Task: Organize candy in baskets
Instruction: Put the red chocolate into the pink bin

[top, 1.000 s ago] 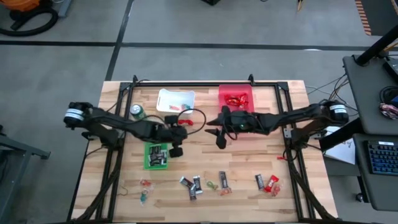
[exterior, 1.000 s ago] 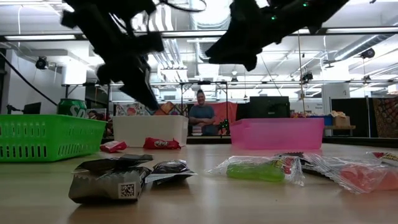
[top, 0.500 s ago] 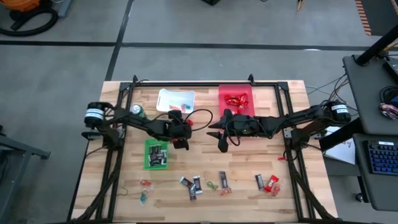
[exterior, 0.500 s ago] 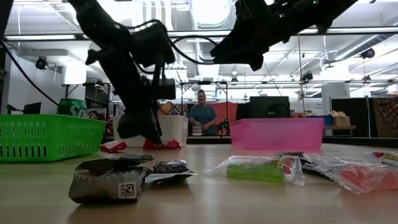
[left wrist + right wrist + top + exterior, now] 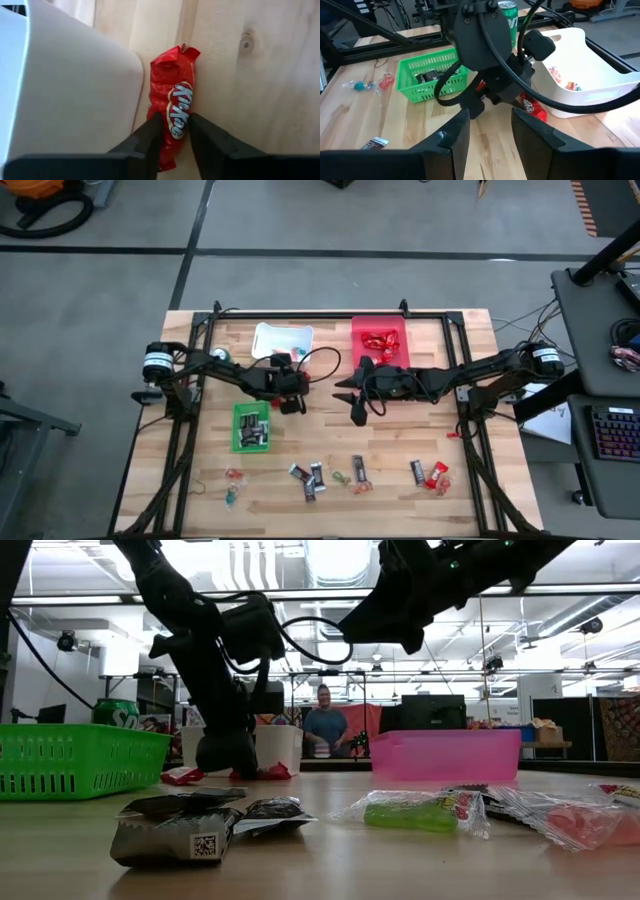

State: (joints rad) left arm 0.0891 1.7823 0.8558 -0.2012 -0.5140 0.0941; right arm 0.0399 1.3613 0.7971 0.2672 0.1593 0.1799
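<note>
A bench (image 5: 420, 440) of pale, knotted wooden planks is framed by dark metal rails. At its far side a smooth, round-cornered white bin (image 5: 282, 340) holding a few small sweets and a translucent red bin (image 5: 379, 340) with red wrappers inside are set well apart; nearer the left side a bright green bin (image 5: 250, 428) with latticed walls is filled with dark-wrapped bars. Beside the white bin a green drink can (image 5: 217, 357) is stood upright. The left hand (image 5: 172, 131) is lowered to the bench just beside the white bin's wall, its two dark fingers narrowed onto a crinkled, glossy red bar (image 5: 173, 118) printed with the "KitKat" name in white; the bar lies flat on the wood against the bin's foot. The left arm is bent steeply down over it, a black cable looping from its wrist. The right hand (image 5: 489, 131) is held above the middle of the bench in front of the red bin, its fingers parted and nothing between them. Along the near edge loose candy (image 5: 336, 472) is scattered: dark and silver mini bars, one showing a square code on its wrapper, red bars, and clear-wrapped green and orange pieces.
</note>
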